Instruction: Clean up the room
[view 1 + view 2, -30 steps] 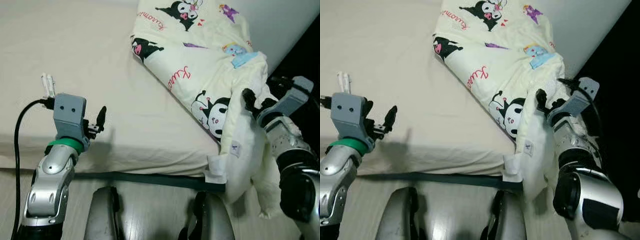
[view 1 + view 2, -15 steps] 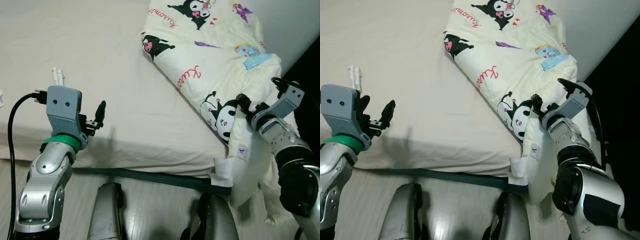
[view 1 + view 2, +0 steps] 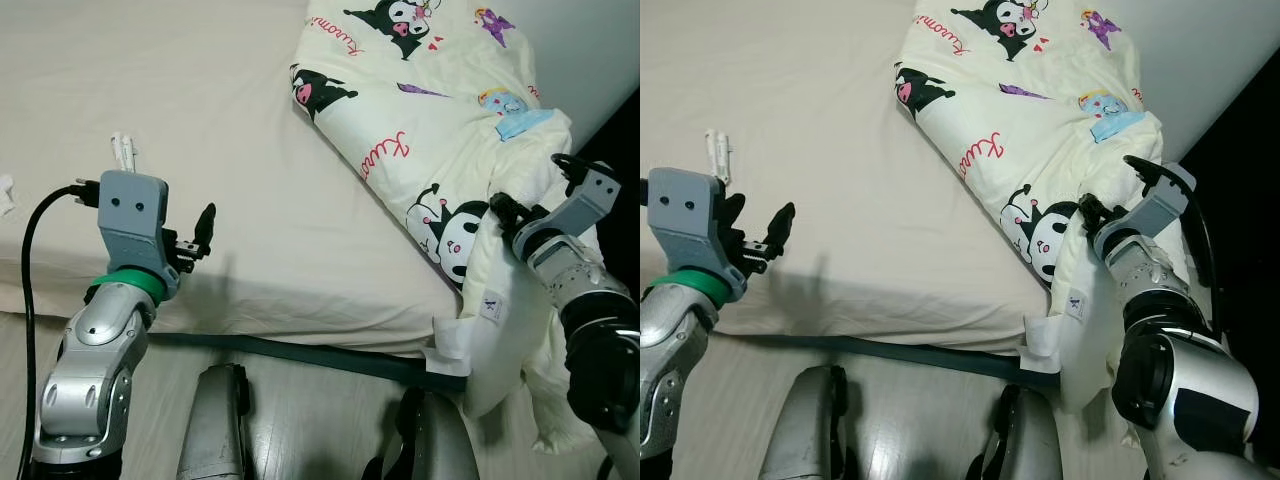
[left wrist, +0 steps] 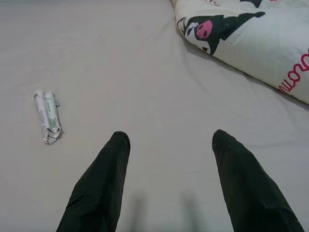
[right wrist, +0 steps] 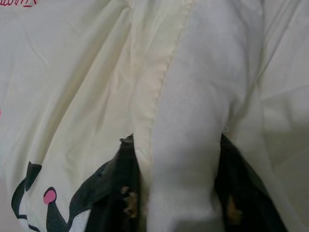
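One cream cartoon-print quilt (image 3: 430,130) lies bunched on the bed (image 3: 200,120), its corner hanging over the bed's near edge. The right gripper (image 5: 176,193) is open around a fold of that corner. The left gripper (image 4: 169,188), fingers apart, hovers over the sheet near one small white packet (image 4: 47,116).

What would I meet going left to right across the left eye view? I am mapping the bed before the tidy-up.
Left pincer held open over the beige bed sheet → cream cartoon-print quilt → right pincer open around a fold of the quilt at the bed's edge.
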Robot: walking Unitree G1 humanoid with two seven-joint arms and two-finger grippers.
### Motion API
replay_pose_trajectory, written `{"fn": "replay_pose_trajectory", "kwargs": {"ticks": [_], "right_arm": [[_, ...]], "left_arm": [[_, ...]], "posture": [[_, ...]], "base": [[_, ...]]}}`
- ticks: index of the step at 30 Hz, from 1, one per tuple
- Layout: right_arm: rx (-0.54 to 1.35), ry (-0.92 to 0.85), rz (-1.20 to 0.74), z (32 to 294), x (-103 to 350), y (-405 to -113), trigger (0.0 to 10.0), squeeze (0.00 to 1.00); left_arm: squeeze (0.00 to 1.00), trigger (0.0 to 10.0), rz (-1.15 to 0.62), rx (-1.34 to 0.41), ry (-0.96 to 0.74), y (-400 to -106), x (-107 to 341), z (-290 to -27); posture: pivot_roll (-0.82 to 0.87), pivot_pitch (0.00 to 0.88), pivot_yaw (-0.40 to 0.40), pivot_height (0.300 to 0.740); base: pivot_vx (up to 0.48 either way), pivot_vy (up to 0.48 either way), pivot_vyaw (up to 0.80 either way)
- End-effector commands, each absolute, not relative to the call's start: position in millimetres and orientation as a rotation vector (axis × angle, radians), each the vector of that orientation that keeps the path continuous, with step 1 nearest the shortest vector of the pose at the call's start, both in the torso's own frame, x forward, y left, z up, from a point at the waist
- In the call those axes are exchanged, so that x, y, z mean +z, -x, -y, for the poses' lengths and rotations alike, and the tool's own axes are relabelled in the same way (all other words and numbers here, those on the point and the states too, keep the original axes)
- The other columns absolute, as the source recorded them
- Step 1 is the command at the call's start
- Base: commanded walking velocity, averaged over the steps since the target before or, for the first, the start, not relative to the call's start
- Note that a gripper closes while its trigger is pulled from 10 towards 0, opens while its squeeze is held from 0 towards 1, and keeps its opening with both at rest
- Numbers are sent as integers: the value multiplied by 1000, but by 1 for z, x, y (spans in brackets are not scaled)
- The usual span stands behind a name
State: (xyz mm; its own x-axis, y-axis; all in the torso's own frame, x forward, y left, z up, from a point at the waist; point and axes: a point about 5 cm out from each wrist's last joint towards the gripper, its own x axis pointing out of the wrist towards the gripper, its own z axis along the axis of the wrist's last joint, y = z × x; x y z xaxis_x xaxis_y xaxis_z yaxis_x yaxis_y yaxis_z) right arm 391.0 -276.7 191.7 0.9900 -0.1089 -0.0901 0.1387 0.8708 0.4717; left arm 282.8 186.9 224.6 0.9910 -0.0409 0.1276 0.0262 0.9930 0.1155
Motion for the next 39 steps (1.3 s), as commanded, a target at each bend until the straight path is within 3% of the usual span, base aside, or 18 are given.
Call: {"fn": "replay_pose_trajectory", "kwargs": {"ticks": [1,11,13,15,16,17,18,21,26,27,28,29,32,34,35,36,37,39], "right_arm": [[-163,-502,-91,285,184,-386,0,0],[-149,-501,-78,288,181,-383,0,0],[-105,-448,-61,287,185,-384,0,0],[45,-179,-38,274,194,-388,0,0],[45,-179,-38,274,194,-388,0,0],[177,-52,-18,259,197,-390,0,0],[177,-52,-18,259,197,-390,0,0],[654,165,29,192,187,-384,0,0],[880,194,21,154,172,-372,0,0],[1025,200,12,131,163,-359,6863,0],[1154,211,4,110,154,-347,10000,0],[1295,222,4,88,146,-331,10000,0],[1495,196,31,53,140,-307,10000,0],[1495,196,31,53,140,-307,10000,0],[1583,123,69,30,146,-296,10000,0],[1583,123,69,30,146,-296,10000,0],[1655,12,102,10,157,-287,10000,0],[1709,-91,123,-6,167,-279,10000,0]], "left_arm": [[0,10000,131,-39,-111,-282,225,-184],[0,10000,118,-86,-85,-288,221,-173],[0,10000,125,-116,-67,-292,223,-166],[0,10000,138,-149,-54,-297,228,-160],[0,10000,138,-149,-54,-297,228,-160],[0,10000,152,-161,-40,-299,233,-159],[0,10000,152,-161,-40,-299,233,-159],[0,10000,218,-191,6,-305,256,-154],[0,10000,277,-206,17,-306,273,-151],[0,10000,325,-194,24,-306,285,-150],[0,10000,370,-182,33,-306,297,-151],[0,10000,406,-170,40,-304,307,-152],[0,10000,437,-164,45,-302,316,-154],[0,10000,437,-164,45,-302,316,-154],[0,10000,439,-167,42,-301,316,-154],[0,10000,439,-167,42,-301,316,-154],[0,10000,438,-171,39,-300,316,-153],[0,10000,434,-174,41,-300,315,-152]], "posture": [[326,236,-21,507],[273,223,-12,507],[241,217,-14,507],[227,218,-18,507],[227,218,-18,507],[206,220,-22,507],[206,220,-22,507],[186,217,-27,507],[180,216,-33,507],[184,209,-45,507],[186,205,-50,507],[186,202,-54,507],[189,195,-60,507],[189,195,-60,507],[194,188,-64,507],[194,188,-64,507],[204,184,-68,507],[204,184,-68,507]], "base": [[0,0,0],[0,0,0],[0,0,0],[0,0,0],[0,0,0],[0,0,0],[0,0,0],[0,0,0],[0,0,0],[0,0,0],[0,0,0],[0,0,0],[0,0,0],[0,0,0],[0,0,0],[0,0,0],[0,0,0],[0,0,0]]}}
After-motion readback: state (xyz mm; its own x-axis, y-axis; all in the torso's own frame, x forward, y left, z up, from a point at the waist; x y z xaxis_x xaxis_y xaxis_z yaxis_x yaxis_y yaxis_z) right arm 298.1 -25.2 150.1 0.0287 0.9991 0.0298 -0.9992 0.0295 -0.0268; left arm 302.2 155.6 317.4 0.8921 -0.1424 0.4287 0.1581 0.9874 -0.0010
